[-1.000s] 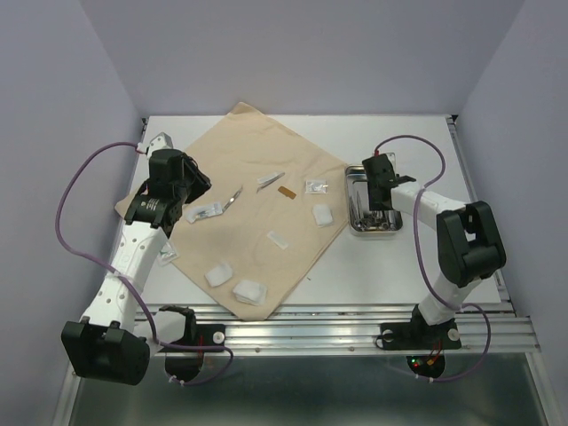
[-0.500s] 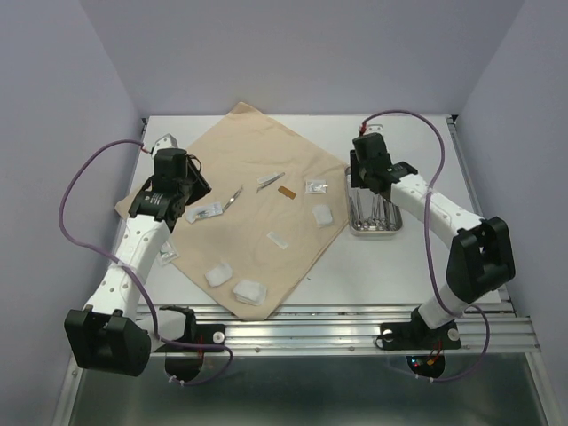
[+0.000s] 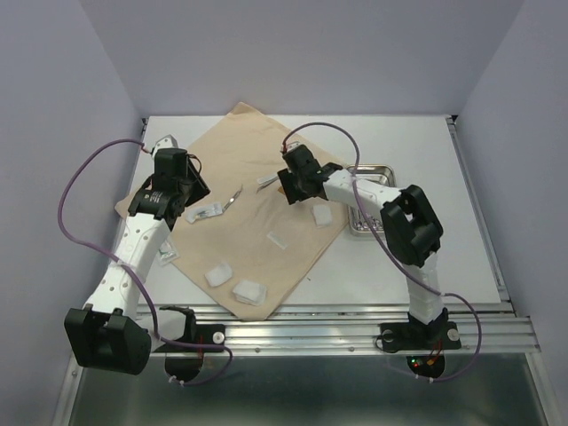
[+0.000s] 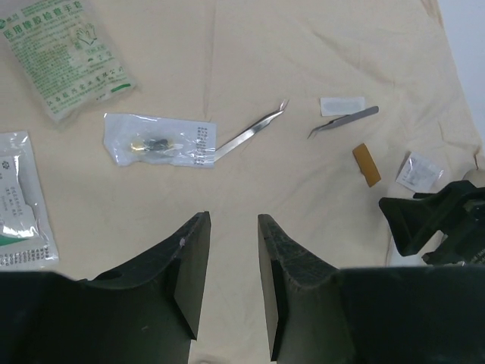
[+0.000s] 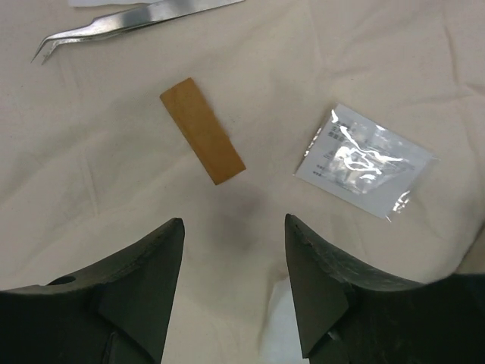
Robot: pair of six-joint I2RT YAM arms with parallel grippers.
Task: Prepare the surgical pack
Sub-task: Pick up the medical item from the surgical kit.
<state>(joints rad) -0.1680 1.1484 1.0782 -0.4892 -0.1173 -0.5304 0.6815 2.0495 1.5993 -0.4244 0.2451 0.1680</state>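
On the white counter a beige cloth is spread cornerwise, its near corner reaching the front edge. The steel tray is set just beside its right corner. Over bare cloth the left tool is held partly open and empty. The right tool is held wider, also empty, near curved forceps, a clear packet and a brown strip.

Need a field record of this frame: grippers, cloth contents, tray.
left gripper: open, empty, above large beige woven cloth
right gripper: open, empty, above cloth beside brown rectangular strip
small rectangular steel tray: right of cloth, partly hidden by right arm
on cloth: thin silver forceps, white gauze pads, clear plastic sachet
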